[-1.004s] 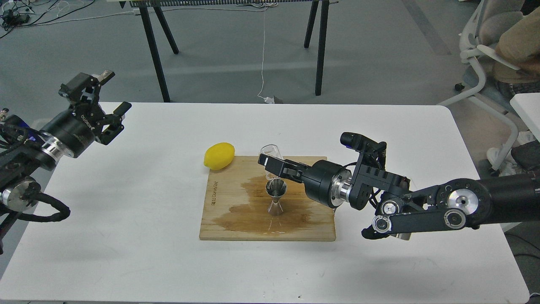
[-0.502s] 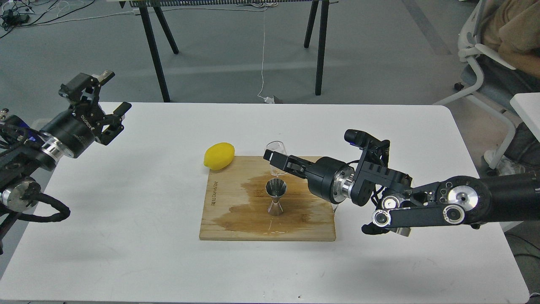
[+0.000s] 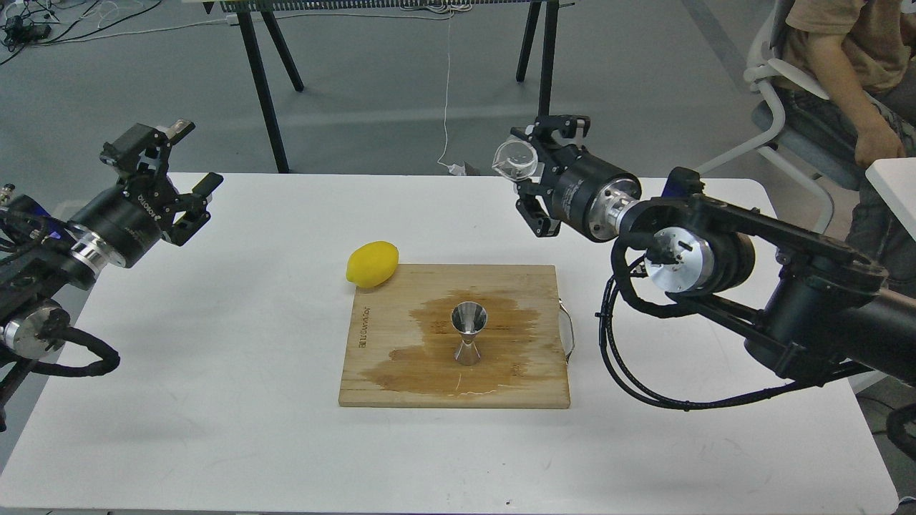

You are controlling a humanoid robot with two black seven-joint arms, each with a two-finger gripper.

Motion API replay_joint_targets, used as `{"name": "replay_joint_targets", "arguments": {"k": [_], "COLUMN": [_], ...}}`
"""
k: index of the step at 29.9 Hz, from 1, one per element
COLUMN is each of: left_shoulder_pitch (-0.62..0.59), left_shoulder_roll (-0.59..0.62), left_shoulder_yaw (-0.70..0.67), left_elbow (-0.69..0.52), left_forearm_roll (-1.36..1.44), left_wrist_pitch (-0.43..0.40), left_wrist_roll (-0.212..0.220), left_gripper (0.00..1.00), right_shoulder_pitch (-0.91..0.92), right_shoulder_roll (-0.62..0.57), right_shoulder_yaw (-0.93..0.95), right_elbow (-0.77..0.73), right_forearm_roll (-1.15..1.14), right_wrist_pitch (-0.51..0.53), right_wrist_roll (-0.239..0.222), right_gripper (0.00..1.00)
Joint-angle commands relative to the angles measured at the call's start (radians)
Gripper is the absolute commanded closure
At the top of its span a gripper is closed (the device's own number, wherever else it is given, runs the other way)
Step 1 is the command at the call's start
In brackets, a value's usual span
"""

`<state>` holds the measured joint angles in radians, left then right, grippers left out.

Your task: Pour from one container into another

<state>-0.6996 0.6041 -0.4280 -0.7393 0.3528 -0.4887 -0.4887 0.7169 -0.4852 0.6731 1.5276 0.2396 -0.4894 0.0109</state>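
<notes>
The steel jigger (image 3: 469, 332) stands upright in the middle of a wooden board (image 3: 379, 386), on a dark wet patch. High above the table's far edge, my right gripper (image 3: 528, 168) is shut on the small clear glass cup (image 3: 517, 158). The cup lies tilted on its side with its mouth towards me, well back and right of the jigger. My left gripper (image 3: 195, 156) hovers open over the table's far left corner, holding nothing.
A yellow lemon (image 3: 372, 264) lies at the board's far left corner. Black table legs (image 3: 261, 86) stand on the floor behind the white table (image 3: 215, 400). A seated person (image 3: 844, 57) is at the far right.
My right arm has lifted the glass cup away from above the jigger, up and back to the right, and the wrist has turned. The left arm and the jigger have not moved.
</notes>
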Motion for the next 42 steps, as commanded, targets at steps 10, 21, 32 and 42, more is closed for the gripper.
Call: {"name": "replay_joint_targets", "arguments": {"k": [10, 21, 32, 42], "left_shoulder_pitch": [0.000, 0.000, 0.011, 0.011], "left_shoulder_roll": [-0.003, -0.007, -0.007, -0.007], "left_shoulder_yaw": [0.002, 0.003, 0.003, 0.003], "left_elbow": [0.000, -0.002, 0.000, 0.000], "left_forearm_roll": [0.002, 0.002, 0.002, 0.002], "left_wrist_pitch": [0.000, 0.000, 0.000, 0.000], "left_wrist_roll": [0.000, 0.000, 0.000, 0.000], "left_gripper": [0.11, 0.11, 0.11, 0.11], "right_shoulder_pitch": [-0.560, -0.689, -0.691, -0.689], "right_shoulder_roll": [0.051, 0.062, 0.097, 0.103], "right_shoulder_yaw": [0.625, 0.635, 0.626, 0.623], "right_elbow": [-0.133, -0.225, -0.247, -0.254], "right_forearm_roll": [0.335, 0.385, 0.383, 0.382], "right_wrist_pitch": [0.001, 0.001, 0.001, 0.001], "right_wrist_roll": [-0.006, -0.009, -0.009, -0.008], "right_gripper": [0.67, 0.66, 0.64, 0.59]}}
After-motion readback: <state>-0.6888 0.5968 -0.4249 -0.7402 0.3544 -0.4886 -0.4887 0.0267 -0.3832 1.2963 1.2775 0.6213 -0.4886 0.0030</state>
